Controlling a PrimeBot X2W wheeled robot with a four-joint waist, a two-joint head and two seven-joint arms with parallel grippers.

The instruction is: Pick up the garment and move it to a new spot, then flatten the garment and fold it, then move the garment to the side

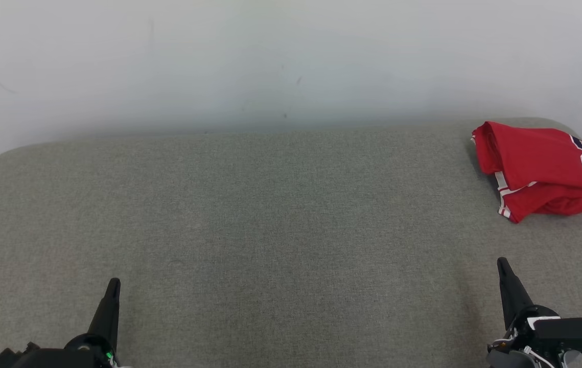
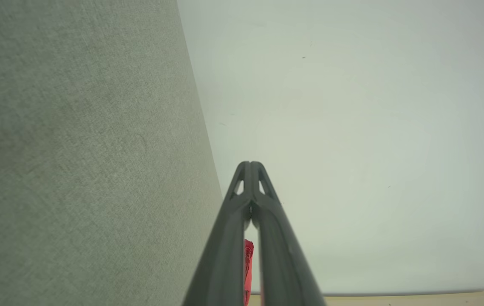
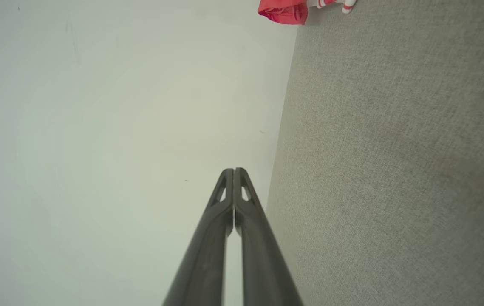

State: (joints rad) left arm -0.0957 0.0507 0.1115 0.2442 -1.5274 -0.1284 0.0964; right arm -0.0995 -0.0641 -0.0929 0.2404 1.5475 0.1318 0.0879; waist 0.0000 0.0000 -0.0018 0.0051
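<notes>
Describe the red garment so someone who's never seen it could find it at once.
Start at the wide grey fabric surface against the pale wall. At its far right corner lies the folded red garment, white-trimmed with dark numerals, the brightest thing there.

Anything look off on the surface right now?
Nothing spilled or damaged. The red garment lies at the far right corner of the grey surface, folded unevenly: a white-trimmed edge pokes out on its near side.

A grey woven-fabric surface (image 1: 270, 230) spreads from near to far, its far left and far right corners rounded. Behind it rises a plain white wall (image 1: 270, 61) with a few faint dark marks (image 1: 299, 79). In the left wrist view, a pale tan strip (image 2: 394, 299) borders the wall.
</notes>
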